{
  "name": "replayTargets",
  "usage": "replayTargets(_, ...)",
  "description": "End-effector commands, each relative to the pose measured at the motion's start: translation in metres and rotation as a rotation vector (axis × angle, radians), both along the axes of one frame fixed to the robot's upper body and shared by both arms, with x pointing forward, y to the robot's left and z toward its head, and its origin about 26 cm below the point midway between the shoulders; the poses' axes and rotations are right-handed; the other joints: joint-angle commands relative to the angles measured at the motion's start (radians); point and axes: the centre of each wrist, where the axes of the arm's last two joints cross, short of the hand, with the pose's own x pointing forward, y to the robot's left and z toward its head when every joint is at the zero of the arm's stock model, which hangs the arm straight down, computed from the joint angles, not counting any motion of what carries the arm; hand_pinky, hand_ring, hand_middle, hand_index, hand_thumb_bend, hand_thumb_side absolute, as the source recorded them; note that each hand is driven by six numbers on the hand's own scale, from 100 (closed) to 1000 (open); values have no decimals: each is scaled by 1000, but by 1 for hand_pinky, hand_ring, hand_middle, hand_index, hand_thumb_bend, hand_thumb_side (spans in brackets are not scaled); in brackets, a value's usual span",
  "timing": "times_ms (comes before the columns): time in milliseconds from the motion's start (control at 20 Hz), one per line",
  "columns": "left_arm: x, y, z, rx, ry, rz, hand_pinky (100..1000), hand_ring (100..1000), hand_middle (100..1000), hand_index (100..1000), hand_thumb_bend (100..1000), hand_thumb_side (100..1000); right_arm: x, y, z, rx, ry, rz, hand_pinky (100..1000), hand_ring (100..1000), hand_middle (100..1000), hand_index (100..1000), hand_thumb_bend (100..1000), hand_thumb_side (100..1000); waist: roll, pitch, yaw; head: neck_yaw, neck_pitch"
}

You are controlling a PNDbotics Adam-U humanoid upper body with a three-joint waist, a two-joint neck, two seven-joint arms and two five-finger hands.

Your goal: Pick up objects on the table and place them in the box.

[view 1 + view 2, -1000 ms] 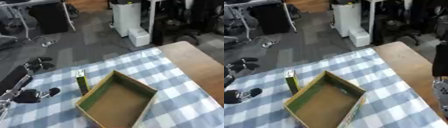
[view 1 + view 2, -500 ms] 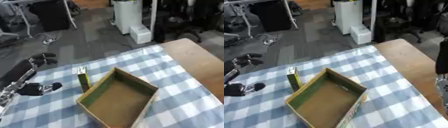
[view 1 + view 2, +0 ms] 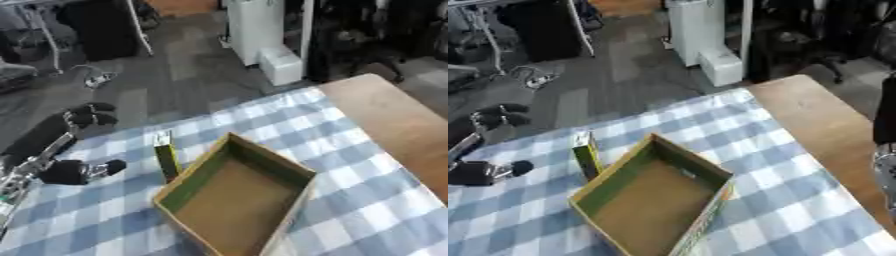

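Observation:
An open cardboard box (image 3: 199, 178) with green inner walls lies askew in the middle of the checked cloth, and I see nothing inside it. A slim green carton (image 3: 165, 159) stands upright against the box's left wall. My left hand (image 3: 77, 120) hovers open at the table's left edge, left of the carton and apart from it. Its fingers are spread above and its thumb (image 3: 90, 170) below, with nothing held. Of my right arm (image 3: 884, 159) only a black and silver stretch shows at the right edge. Its hand is partly in view.
A blue and white checked cloth (image 3: 376, 210) covers most of the table. Bare wood (image 3: 394, 120) runs along the right side. Beyond the far edge are grey floor, a white cabinet (image 3: 262, 30) and chair legs.
The view has tilted a little. My left hand has risen slightly and stays open left of the carton. Box and carton have not moved.

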Motion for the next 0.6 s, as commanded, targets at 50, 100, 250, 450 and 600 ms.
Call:
replayTargets(50,5,4,15,41,-39,-9,777,744,858,803,592,892,-1,-2,14,-40,-54,0,447,409,438,605,100,982,-3,-10,-2,8,-1)
replayTargets(100,6,4,16,50,-41,-10,781,747,859,802,593,894,-1,-2,15,-39,-54,0,447,409,438,605,100,982,-3,-10,-3,8,-1)
replayTargets(250,10,5,17,75,-44,-17,788,750,860,802,592,898,-1,-2,16,-37,-53,2,447,409,438,605,100,982,-2,-10,-7,13,-2)
replayTargets(450,15,6,13,90,-23,-26,782,745,857,809,596,903,0,-1,18,-33,-52,6,446,409,438,606,100,984,0,-10,-15,20,-4)
replayTargets(600,18,5,11,89,-3,-38,784,747,857,809,594,903,0,-1,21,-30,-52,10,446,409,438,607,100,985,2,-9,-20,23,-6)
